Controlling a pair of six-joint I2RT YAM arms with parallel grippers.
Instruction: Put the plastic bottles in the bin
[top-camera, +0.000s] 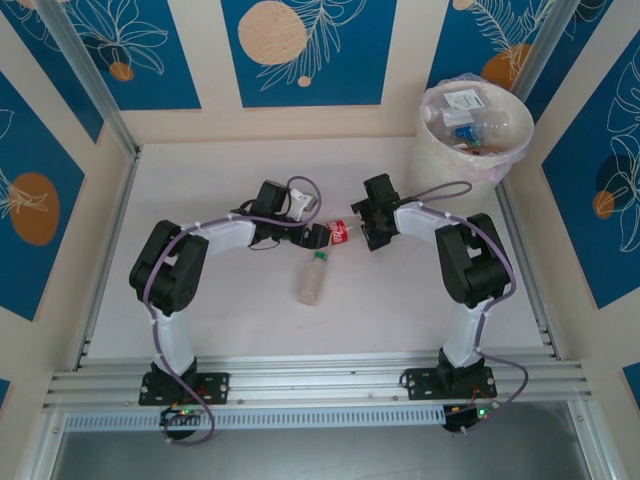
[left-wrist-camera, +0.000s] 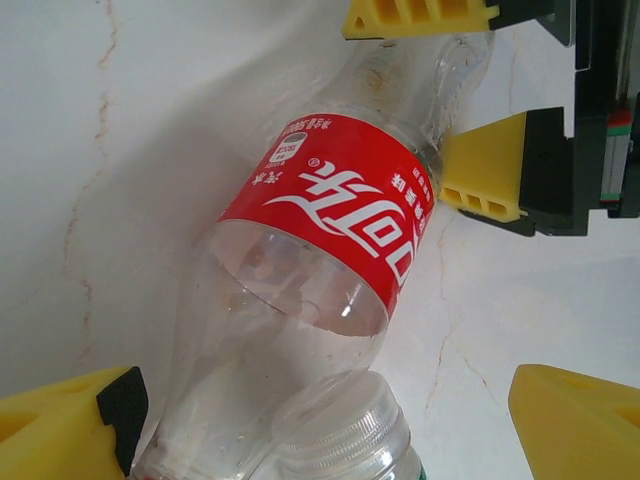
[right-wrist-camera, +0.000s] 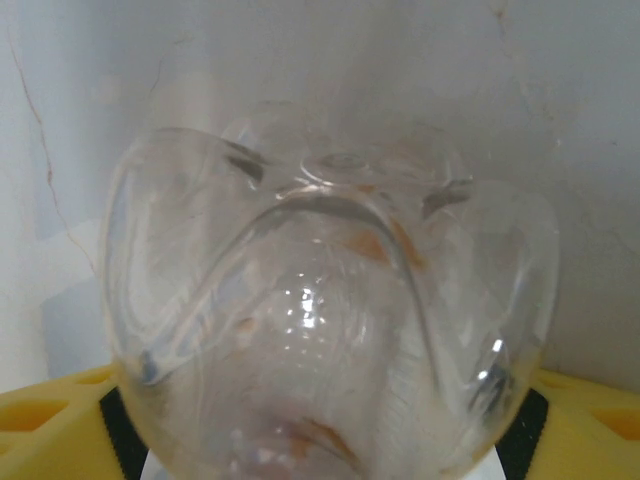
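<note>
The left arm is bent at the elbow and reached toward the middle of the table (top-camera: 200, 180). The left gripper (top-camera: 318, 237) is held open there, its yellow fingers (left-wrist-camera: 60, 425) spread wide on either side of the neck end of a red-labelled bottle (left-wrist-camera: 335, 215). The right arm is folded in from the other side. The right gripper (top-camera: 370, 228) is brought to the bottle's base, and its fingers (left-wrist-camera: 480, 175) are closing from both sides, but the bottle is not yet clamped. Whether the bottle is lifted off the table cannot be told. A second bottle (top-camera: 313, 278), with a green band, is laid flat just in front of the two grippers. The bin (top-camera: 440, 165) is placed in the far right corner, well apart, with several bottles (top-camera: 470, 125) lying inside.
</note>
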